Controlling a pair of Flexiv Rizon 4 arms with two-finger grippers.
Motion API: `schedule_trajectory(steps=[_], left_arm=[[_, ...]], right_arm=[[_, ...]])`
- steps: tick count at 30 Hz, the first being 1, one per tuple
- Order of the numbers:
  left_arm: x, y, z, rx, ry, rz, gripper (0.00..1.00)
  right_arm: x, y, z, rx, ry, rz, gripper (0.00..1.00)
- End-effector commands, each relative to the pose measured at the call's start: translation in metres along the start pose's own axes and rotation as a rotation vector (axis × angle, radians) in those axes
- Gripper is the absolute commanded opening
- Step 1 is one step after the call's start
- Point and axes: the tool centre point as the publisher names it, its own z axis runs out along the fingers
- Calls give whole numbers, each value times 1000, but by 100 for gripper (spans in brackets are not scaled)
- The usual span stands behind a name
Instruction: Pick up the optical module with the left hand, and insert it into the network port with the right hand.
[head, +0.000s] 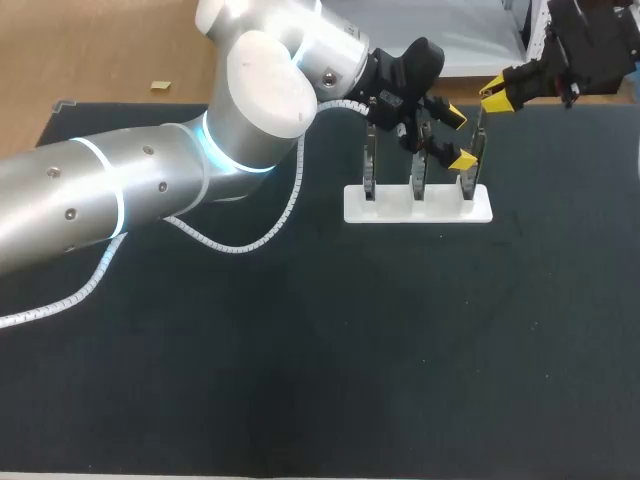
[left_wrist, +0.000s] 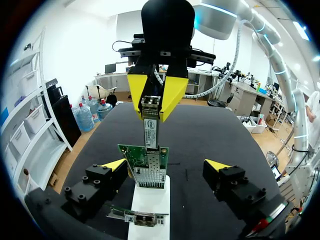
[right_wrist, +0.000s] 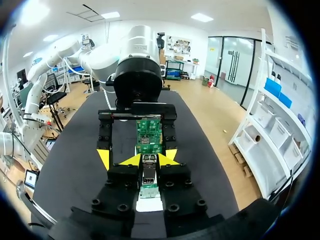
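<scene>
Gripping the optical module (left_wrist: 150, 131) from two sides between the yellow tips of the right hand (left_wrist: 151, 111), hanging it lengthwise, pointing down at the top edge of the green network card (left_wrist: 145, 159). Standing that card upright in a white stand (head: 418, 205) on the dark desk (head: 300, 350), among other upright cards. Holding the left hand (left_wrist: 165, 165) spread wide, fingers flanking the card, apart from it. Leaving contact between module and card unclear.
</scene>
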Motion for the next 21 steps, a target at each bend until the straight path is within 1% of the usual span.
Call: schedule_trajectory(steps=[1,21], left_arm=[[-1,1,0,1,5,-2,100],[-1,1,0,1,5,-2,100]], right_arm=[[0,1,0,4,-3,0,0],[6,4,4,-7,5,25,0]])
